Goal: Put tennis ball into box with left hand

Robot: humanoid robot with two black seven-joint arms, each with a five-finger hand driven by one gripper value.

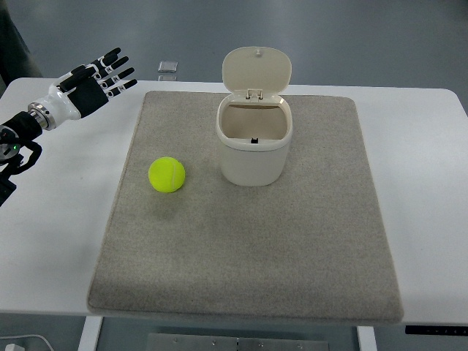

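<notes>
Tennis ball (167,175), bright yellow-green, sits by itself on the left part of a grey felt mat (292,248), nothing touching it. Just to its right, near but apart from it, stands the box (254,150), a cream, rounded bin with its hinged lid (257,69) flipped up and back so the mouth is wide open. Inside I can see pale walls, and on the front rim a small dark mark, too small to make out. The mat lies square on a white table (58,241), covering most of its middle.

Off to the far left, over the bare tabletop and well apart from the ball, the left hand (93,82) hangs in the air, black and white, its fingers (117,72) spread loosely and pointing toward the upper right, holding nothing. Its arm comes in from the left edge, with a small green light showing on a dark joint. Beyond the table's far edge a small pale square object (167,66) lies on the floor.
</notes>
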